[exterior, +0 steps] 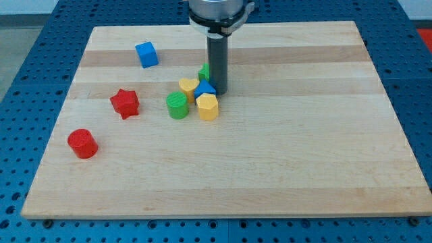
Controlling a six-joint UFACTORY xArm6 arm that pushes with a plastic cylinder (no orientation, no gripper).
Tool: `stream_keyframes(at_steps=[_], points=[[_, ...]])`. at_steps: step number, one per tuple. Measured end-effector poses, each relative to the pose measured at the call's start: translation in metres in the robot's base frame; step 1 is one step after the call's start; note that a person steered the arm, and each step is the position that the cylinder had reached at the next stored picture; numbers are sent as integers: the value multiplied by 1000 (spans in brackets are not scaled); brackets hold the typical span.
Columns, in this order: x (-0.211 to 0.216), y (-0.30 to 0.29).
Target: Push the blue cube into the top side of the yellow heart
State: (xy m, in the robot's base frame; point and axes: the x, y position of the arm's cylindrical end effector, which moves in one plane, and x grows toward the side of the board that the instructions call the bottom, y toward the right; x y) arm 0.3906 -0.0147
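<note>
The blue cube (146,54) sits alone near the view's top left of the wooden board (304,155). The yellow heart (188,86) lies in a cluster near the middle, well to the right of and below the cube. My tip (220,91) rests at the right edge of that cluster, touching or nearly touching a second blue block (204,89) that lies just right of the heart. The tip is far from the blue cube.
A green cylinder (177,105) and a yellow hexagonal block (208,106) sit just below the heart. A green block (204,71) is partly hidden behind the rod. A red star (125,102) and a red cylinder (82,143) lie at the left.
</note>
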Motion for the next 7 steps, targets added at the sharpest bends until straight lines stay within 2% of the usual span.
stream_keyframes(at_steps=[2,3,4,6,7], points=[[9,93],[-14,73],[-43,27],[-150,-98],[-162,-176]])
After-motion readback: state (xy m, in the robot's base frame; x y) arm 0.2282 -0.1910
